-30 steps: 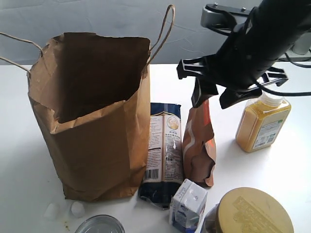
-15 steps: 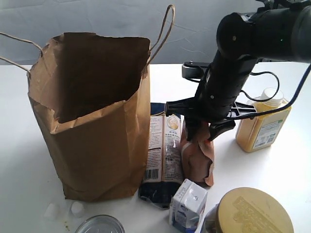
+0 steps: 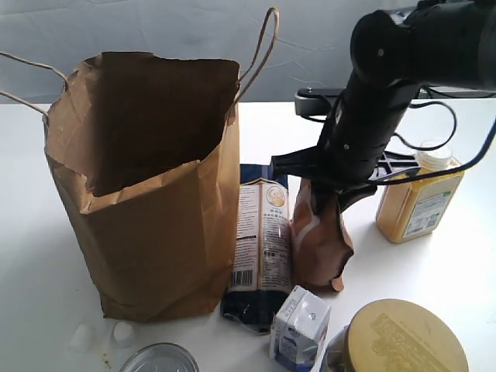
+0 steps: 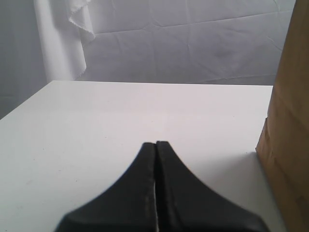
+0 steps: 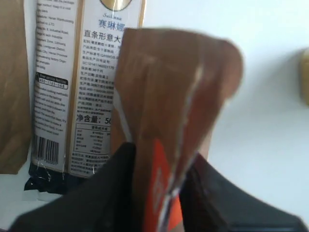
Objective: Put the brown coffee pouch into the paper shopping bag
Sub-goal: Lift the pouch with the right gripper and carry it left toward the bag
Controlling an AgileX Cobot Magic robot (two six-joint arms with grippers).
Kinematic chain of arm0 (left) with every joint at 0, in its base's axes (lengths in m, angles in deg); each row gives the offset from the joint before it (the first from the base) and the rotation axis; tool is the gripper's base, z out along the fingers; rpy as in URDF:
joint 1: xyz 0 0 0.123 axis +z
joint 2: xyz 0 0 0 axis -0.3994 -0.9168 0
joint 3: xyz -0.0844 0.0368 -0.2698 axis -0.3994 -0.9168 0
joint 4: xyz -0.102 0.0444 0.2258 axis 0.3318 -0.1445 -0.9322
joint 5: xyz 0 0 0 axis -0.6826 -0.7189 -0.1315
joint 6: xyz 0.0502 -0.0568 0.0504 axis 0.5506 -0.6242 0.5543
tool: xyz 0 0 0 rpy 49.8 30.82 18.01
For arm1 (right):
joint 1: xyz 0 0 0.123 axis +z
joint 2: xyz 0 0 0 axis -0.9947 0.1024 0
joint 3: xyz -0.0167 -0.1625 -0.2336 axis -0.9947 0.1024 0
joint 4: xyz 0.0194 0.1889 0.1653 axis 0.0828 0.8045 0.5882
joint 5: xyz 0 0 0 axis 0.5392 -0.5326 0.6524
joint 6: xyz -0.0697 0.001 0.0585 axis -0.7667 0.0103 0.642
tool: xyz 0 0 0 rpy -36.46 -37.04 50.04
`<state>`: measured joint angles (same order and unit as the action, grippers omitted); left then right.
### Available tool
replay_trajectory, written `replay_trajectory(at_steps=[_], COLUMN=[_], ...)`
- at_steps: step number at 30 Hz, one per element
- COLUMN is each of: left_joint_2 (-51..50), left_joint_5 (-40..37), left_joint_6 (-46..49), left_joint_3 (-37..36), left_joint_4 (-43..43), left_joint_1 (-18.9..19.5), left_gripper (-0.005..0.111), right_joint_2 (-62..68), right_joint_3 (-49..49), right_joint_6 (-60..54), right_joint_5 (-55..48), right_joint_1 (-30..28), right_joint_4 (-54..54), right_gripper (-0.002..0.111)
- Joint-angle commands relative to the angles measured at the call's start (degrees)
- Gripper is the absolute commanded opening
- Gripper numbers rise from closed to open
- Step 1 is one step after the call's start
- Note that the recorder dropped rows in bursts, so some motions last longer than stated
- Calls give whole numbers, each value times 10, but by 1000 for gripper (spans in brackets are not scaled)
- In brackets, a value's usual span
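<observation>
The brown coffee pouch (image 3: 319, 240) stands just right of the dark blue packet, with its lower end by the table. My right gripper (image 3: 319, 188) is shut on the pouch's top. In the right wrist view the pouch (image 5: 169, 111) fills the middle, pinched between the two black fingers (image 5: 96, 193). The paper shopping bag (image 3: 147, 186) stands open at the left, taller than everything else, its cord handles up. A strip of the bag (image 4: 289, 125) shows in the left wrist view. My left gripper (image 4: 155, 145) is shut on nothing above bare table, out of the exterior view.
A dark blue flat packet (image 3: 262, 244) with a barcode lies between bag and pouch. An orange juice bottle (image 3: 418, 198) stands at the right. A small carton (image 3: 301, 325), a gold-lidded jar (image 3: 403, 341), a glass rim (image 3: 159, 359) and two white caps (image 3: 101, 335) sit near the front edge.
My right gripper came down over the pouch and closed on its top. The pouch now stands more upright and slightly shifted. The left gripper's movement cannot be judged.
</observation>
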<state>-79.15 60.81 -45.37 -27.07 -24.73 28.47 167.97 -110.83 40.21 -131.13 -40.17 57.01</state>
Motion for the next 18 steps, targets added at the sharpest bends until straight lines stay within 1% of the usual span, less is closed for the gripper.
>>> replay_trajectory(at_steps=[1, 6, 11, 15, 17, 18], left_joint_2=[2, 2, 2, 2, 2, 2], left_joint_5=[2, 2, 2, 2, 2, 2], left_joint_6=[-2, -2, -2, -2, -2, -2], left_joint_3=[-2, -2, -2, -2, -2, -2], left_joint_4=[-2, -2, -2, -2, -2, -2], left_joint_1=[2, 2, 2, 2, 2, 2], left_gripper=[0, 0, 0, 0, 0, 0], right_joint_2=[-77, -164, -259, -348, -395, -424], right_joint_3=[-1, -1, -1, -1, -1, -1], right_joint_6=[0, 0, 0, -19, -28, -35], right_joint_5=[6, 14, 56, 123, 174, 217], right_joint_1=[1, 1, 1, 1, 1, 1], right_joint_4=[-45, -81, -88, -90, -90, -87], right_gripper=[0, 0, 0, 0, 0, 0])
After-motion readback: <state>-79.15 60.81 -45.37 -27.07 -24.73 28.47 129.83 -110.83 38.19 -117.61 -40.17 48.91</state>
